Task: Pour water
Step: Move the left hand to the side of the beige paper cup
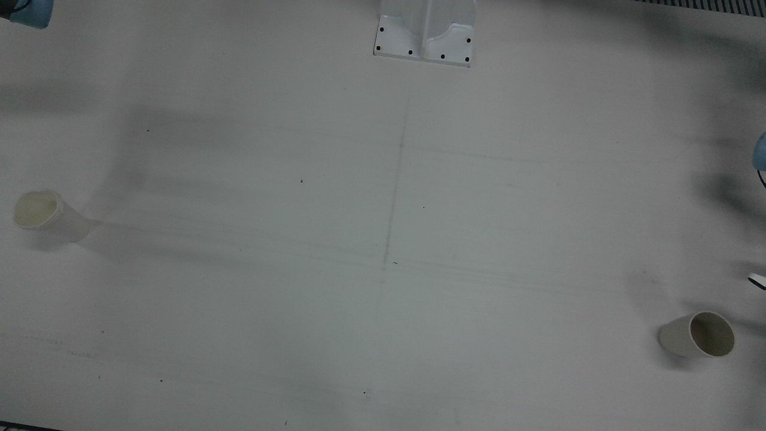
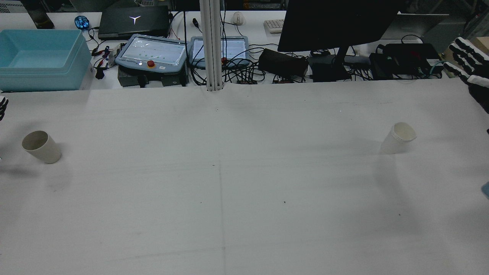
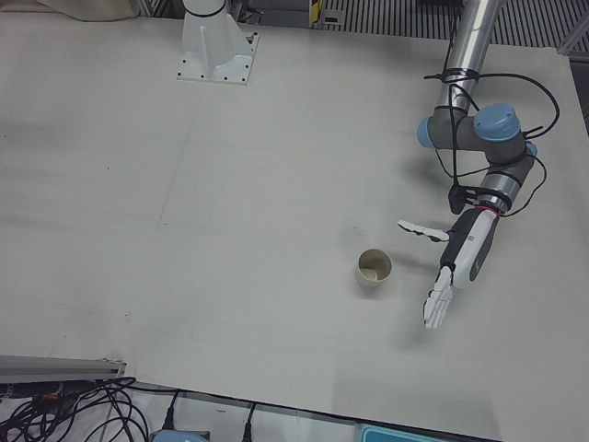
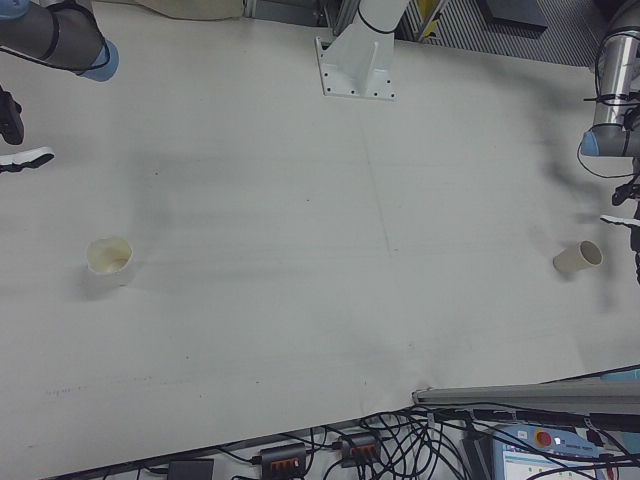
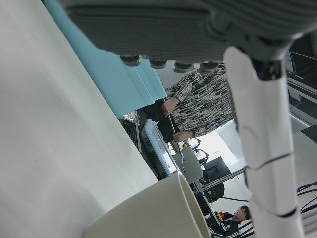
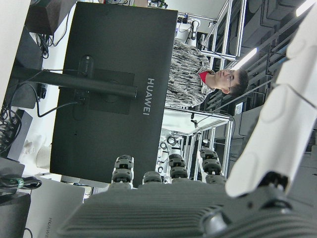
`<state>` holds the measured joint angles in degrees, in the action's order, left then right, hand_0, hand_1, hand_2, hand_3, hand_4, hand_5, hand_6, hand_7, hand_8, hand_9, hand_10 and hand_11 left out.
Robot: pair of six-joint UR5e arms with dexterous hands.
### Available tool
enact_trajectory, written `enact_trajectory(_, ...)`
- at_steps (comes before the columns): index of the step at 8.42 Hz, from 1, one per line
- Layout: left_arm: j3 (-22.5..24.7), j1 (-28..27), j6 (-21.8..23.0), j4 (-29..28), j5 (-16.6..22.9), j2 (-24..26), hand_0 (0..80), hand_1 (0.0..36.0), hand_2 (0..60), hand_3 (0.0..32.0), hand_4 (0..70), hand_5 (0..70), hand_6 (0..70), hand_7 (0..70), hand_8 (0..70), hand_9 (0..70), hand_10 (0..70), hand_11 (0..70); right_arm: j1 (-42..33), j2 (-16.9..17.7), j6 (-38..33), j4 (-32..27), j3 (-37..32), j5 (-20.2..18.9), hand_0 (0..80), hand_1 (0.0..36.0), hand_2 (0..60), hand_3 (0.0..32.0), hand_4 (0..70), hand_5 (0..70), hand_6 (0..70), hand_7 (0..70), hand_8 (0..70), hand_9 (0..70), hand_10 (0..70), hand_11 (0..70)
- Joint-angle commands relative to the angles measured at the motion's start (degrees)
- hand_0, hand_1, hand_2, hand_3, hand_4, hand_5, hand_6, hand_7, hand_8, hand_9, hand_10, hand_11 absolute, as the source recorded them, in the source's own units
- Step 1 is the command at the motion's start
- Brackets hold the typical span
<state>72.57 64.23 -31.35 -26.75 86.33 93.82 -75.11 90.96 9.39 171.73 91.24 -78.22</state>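
Beige cup point(image 3: 374, 268) stands just beside the open left hand point(image 3: 460, 262).

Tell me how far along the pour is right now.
Nothing looks done yet. Both cups stand upright and apart: the tan cup on the left arm's side, the white cup on the right's. In hand: the left hand is open beside the tan cup, not touching it. The right hand is open, holding nothing. Left: grasp, bring together, pour.
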Motion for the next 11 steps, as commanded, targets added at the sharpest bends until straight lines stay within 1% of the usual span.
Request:
enact_trajectory(1,0.0,-2.8,-1.2,0.2,-0.1,0.2,57.2,19.3,0.0,2.2,3.3,0.0,0.0,0.8,0.6,0.0,0.0,1.1,0.7,0.0,0.3,0.0,0.0,0.1,48.5,12.7,0.1,6.0,8.1,5.4,5.6,12.2,1.2,1.0,6.4,10.6)
enact_trajectory(2,-0.1,-3.5,-1.3,0.2,-0.3,0.3,61.5,22.2,0.0,1.8,3.5,0.0,0.0,0.8,0.2,0.0,0.0,1.6,0.8,0.0,0.4,0.0,0.1,0.0,48.6,12.5,0.0,5.8,7.8,5.3,5.5,12.1,1.1,1.0,6.3,10.5)
enact_trajectory(3,-0.4,-3.8,-1.3,0.4,-0.3,0.8,63.5,23.9,0.0,2.2,3.2,0.0,0.0,1.1,0.1,0.0,0.0,2.3,0.9,0.0,0.4,0.0,0.1,0.0,48.6,12.7,0.0,6.4,7.7,5.4,5.4,11.9,1.0,0.9,6.3,10.4)
enact_trajectory(4,-0.8,-4.4,-1.3,0.6,-0.3,1.3,64.7,24.4,0.0,2.4,2.8,0.0,0.0,1.3,0.4,0.0,0.0,2.4,1.2,0.0,0.4,0.0,0.1,0.1,48.6,12.7,0.0,6.2,7.9,5.4,5.4,12.1,1.2,1.0,6.2,10.4)
enact_trajectory(6,-3.0,-5.6,-1.3,0.6,-0.4,3.4,64.3,24.2,0.0,2.4,2.7,0.0,0.0,1.3,0.5,0.0,0.0,2.3,1.6,0.0,0.4,0.0,0.2,0.2,48.7,12.7,0.0,6.0,8.1,5.4,5.5,12.0,1.2,1.0,6.2,10.4)
enact_trajectory(7,-3.5,-6.5,-1.2,0.4,-0.5,3.5,62.4,23.0,0.0,3.0,2.9,0.0,0.0,1.7,0.6,0.0,0.0,2.3,1.9,0.0,0.5,0.0,0.3,0.2,48.7,12.7,0.0,6.2,8.3,5.4,5.5,12.1,1.0,1.0,6.1,10.2)
enact_trajectory(9,-3.6,-6.6,-1.2,0.6,-0.5,4.0,62.1,22.9,0.0,3.0,2.8,0.0,0.0,1.9,0.6,0.0,0.0,2.3,2.5,-0.1,1.0,0.0,0.3,0.2,48.7,12.7,0.0,6.2,8.2,5.4,5.5,12.3,1.1,1.0,6.1,10.2)
enact_trajectory(11,-3.8,-6.6,-1.2,1.0,-0.5,4.5,60.0,22.1,0.0,2.8,3.0,0.0,0.0,1.9,0.0,0.0,0.0,2.4,2.6,0.0,1.0,0.0,0.3,0.2,48.8,13.0,0.0,6.8,7.9,5.5,5.4,12.3,1.1,1.0,6.5,10.8)
